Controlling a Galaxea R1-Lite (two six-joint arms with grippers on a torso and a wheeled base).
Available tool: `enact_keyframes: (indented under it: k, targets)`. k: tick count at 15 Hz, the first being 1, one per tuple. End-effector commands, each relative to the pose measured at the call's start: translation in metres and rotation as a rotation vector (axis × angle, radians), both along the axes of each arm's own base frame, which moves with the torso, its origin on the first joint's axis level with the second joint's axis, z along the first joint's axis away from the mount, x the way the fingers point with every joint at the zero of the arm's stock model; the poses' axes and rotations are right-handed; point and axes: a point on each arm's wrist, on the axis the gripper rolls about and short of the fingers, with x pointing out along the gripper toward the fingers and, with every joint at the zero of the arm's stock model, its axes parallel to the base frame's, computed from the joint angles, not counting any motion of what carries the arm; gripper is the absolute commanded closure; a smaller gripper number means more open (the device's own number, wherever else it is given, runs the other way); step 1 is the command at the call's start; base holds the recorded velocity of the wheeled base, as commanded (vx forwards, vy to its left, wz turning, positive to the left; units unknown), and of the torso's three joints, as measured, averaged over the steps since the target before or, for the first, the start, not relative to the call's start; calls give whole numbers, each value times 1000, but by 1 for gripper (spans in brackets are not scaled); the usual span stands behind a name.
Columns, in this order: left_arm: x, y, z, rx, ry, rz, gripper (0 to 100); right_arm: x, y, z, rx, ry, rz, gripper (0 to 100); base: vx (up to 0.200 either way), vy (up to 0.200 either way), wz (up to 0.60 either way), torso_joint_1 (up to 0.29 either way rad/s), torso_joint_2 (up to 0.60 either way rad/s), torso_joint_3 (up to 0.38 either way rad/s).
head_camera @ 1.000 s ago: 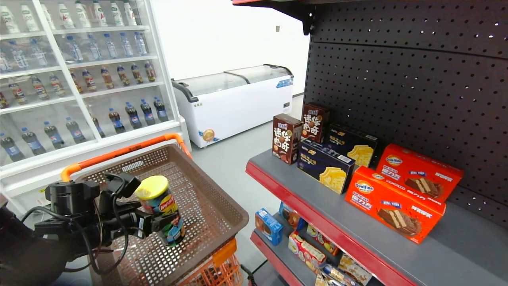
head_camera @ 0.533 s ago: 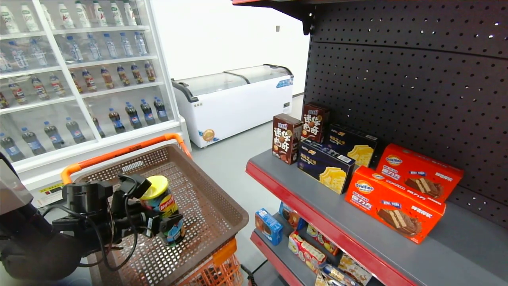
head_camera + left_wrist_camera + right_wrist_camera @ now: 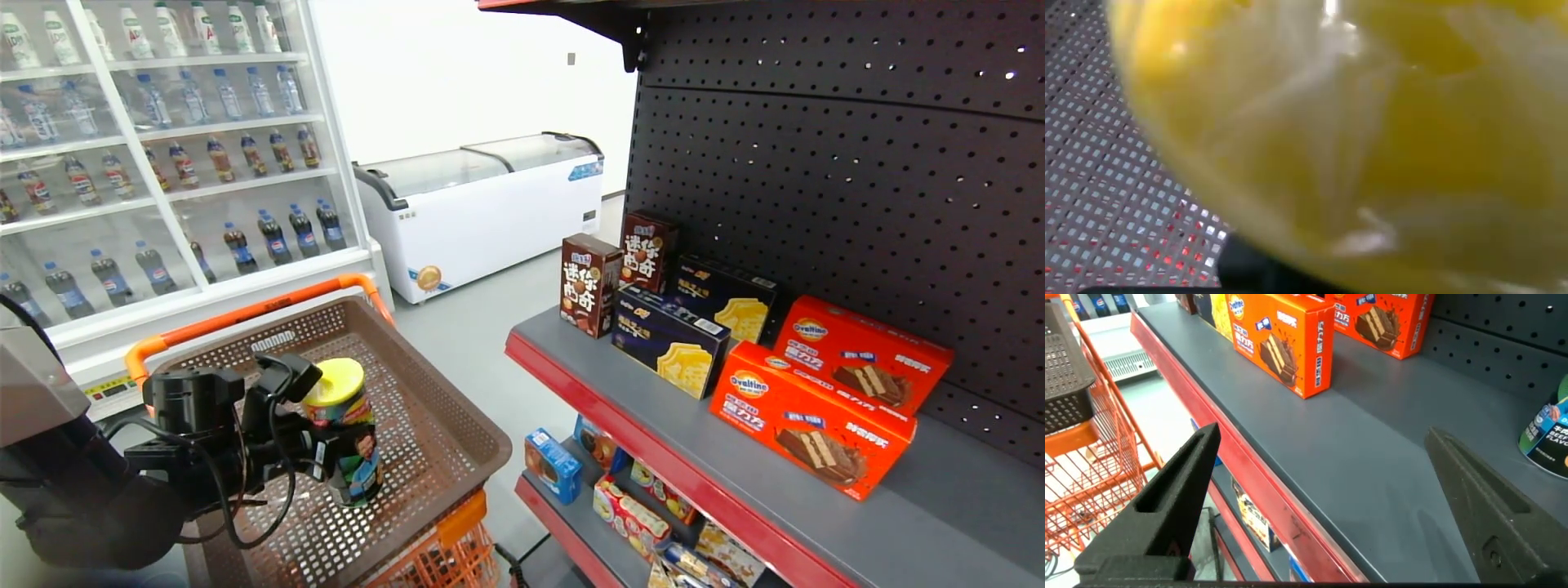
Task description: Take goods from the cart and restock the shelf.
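Over the cart's brown basket (image 3: 445, 408), your left gripper (image 3: 331, 453) is clamped round a yellow-lidded canister (image 3: 353, 445), which stands upright with its lid up. You can't tell whether its base rests on the mesh floor or hangs just above it, and the far finger is hidden behind the canister. From the left wrist view the lid (image 3: 1372, 122) is a yellow blur right at the lens, with a patch of basket mesh (image 3: 1110, 196) beside it.

Your right gripper (image 3: 1323, 498) has its jaws spread wide with nothing between them, above the bare grey shelf (image 3: 1372, 457). Orange boxes (image 3: 1286, 343) stand farther along that deck. A blue-and-white round pack (image 3: 1547, 433) is cut off at the frame edge, so what it is can't be made out. In the head view, brown boxes (image 3: 589, 284) and dark blue boxes (image 3: 669, 339) sit next to the orange ones. Goods on the lower shelf (image 3: 629, 510) are half hidden under the red lip.
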Motion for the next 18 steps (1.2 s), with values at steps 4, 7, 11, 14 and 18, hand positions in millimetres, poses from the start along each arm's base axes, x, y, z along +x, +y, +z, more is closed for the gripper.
enact_keyframes:
  k: [4, 7, 11, 14, 18]
  targets:
    - [-7, 1, 28, 20, -97, 30, 100, 0, 0, 0, 0, 1, 1, 0, 0, 0, 0, 0, 0, 0]
    - [-28, 6, 49, 24, -140, 55, 100, 0, 0, 0, 0, 1, 1, 0, 0, 0, 0, 0, 0, 0]
    - [-63, 1, 86, -13, -182, 93, 100, 0, 0, 0, 0, 1, 1, 0, 0, 0, 0, 0, 0, 0]
    - [-90, 1, 107, 0, -182, 133, 100, 0, 0, 0, 0, 1, 1, 0, 0, 0, 0, 0, 0, 0]
    - [-139, -3, 121, -42, -214, 163, 100, 0, 0, 0, 0, 1, -2, 0, 0, 0, 0, 0, 0, 0]
